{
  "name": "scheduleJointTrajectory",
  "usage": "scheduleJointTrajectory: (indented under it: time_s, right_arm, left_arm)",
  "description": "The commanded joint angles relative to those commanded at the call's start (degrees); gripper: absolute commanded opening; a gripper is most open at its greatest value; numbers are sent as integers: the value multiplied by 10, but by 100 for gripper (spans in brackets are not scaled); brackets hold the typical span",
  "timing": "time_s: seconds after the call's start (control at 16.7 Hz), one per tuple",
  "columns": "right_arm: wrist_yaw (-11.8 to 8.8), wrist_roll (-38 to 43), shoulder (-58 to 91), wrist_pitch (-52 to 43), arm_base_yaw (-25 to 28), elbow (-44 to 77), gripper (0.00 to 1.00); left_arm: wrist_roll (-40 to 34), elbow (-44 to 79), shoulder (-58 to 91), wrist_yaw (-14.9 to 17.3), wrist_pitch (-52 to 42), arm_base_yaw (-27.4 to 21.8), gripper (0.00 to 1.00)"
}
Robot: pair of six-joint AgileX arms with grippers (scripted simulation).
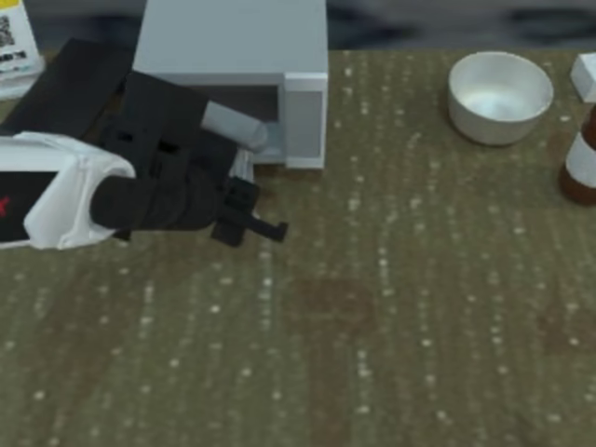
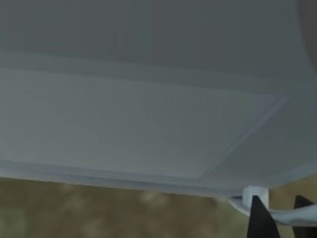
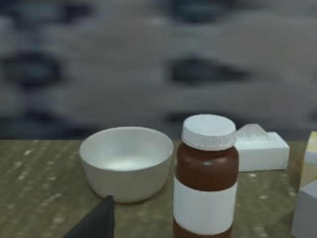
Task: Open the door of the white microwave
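Reaching in front of the white microwave (image 1: 233,42) at the desk's (image 1: 391,307) far left, the left gripper (image 1: 250,223) hooks its part-open fingers around the door's (image 2: 138,124) handle; door appears partly swung.

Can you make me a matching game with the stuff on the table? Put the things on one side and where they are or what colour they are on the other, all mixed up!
Things:
1. microwave
2. bowl
3. bottle
4. left claw

Clues:
A. brown with a white cap and a white label
B. white, round and empty, on the right half of the table
C. black, close in front of the microwave's door
D. the big white box at the back of the table, left of the middle

Pairs: 1-D, 2-B, 3-A, 4-C
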Motion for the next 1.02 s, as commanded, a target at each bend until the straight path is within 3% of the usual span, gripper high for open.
scheduleJointTrajectory:
  time_s: [0.3,1.02]
  right_arm:
    - [0,0,0,0,0,0,100]
    - [0,0,0,0,0,0,100]
  left_arm:
    - [27,-11,-10,19,0,14,0]
    - [28,-11,-11,19,0,15,0]
